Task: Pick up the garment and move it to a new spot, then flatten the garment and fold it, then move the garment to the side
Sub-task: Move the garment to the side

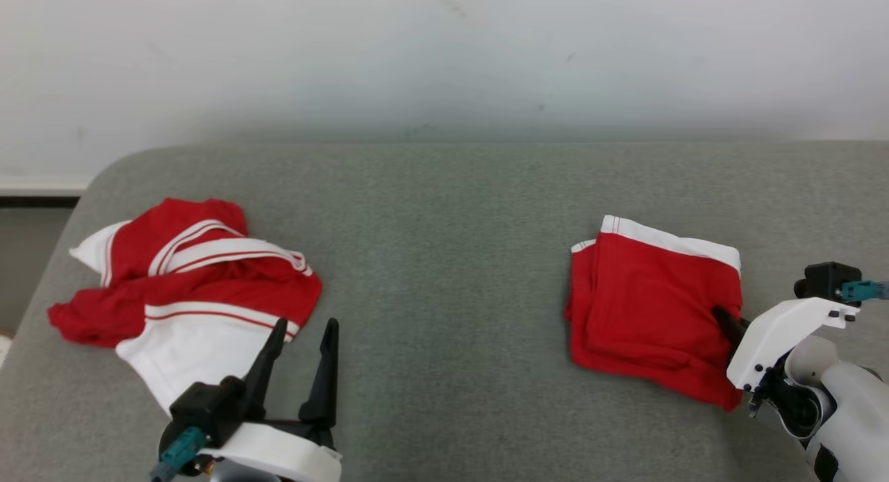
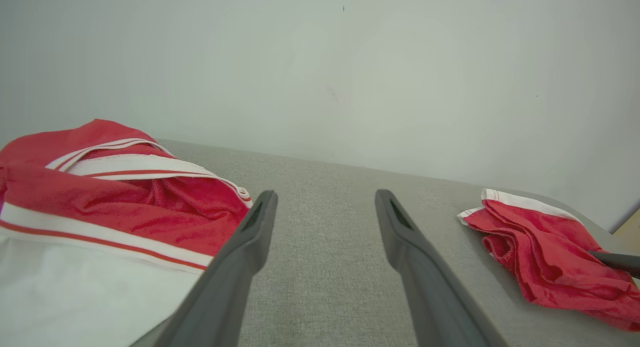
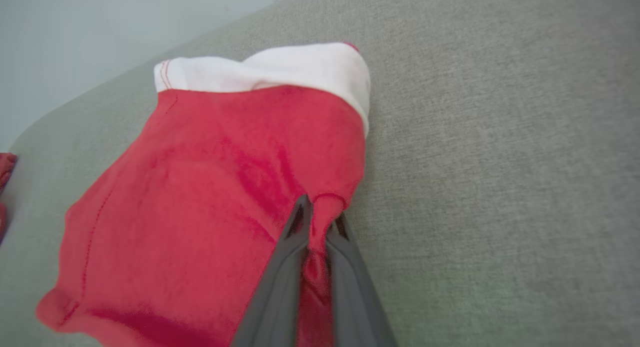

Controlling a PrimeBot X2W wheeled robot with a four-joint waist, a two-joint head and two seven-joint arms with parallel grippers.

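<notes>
one folded garment (image 1: 653, 308), one crumpled garment (image 1: 208, 287)

The folded garment (image 1: 653, 308) is red with a white band along its 12 o'clock edge. It lies as a roughly square, layered packet at about 3 o'clock on the grey fabric surface (image 1: 444, 260), its stacked edges showing at 9 o'clock. A small ridge of red cloth at its 4 o'clock side is pinched between the fingers of the right end effector (image 3: 320, 214). Well apart, at 9 o'clock, the crumpled garment (image 1: 201, 280) lies in a heap, red and white with striped bands.
</notes>
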